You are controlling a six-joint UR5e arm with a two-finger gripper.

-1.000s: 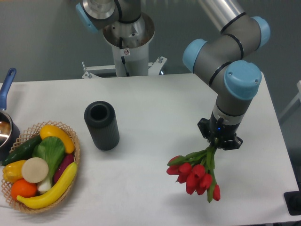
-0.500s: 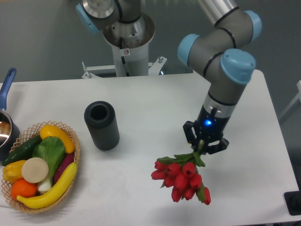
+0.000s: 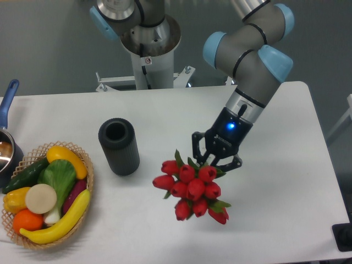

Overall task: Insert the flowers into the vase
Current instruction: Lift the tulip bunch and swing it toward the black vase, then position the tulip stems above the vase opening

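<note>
A bunch of red tulips, the flowers (image 3: pixel 190 188), hangs in the air over the table with its buds toward the camera and its stems hidden behind them. My gripper (image 3: pixel 213 159) is shut on the stems just above and right of the buds. The vase (image 3: pixel 119 146), a dark grey ribbed cylinder with an open round mouth, stands upright on the table to the left of the bunch. A gap of bare table separates the vase from the nearest bud.
A wicker basket (image 3: pixel 87 181) of toy fruit and vegetables sits at the front left. A blue-handled pot (image 3: pixel 7 148) pokes in at the left edge. The arm's base (image 3: pixel 149 44) stands behind the table's far edge.
The arm has swung left and toward the vase, carrying the flowers with it. The bunch has tipped so that its buds now face the camera more.
</note>
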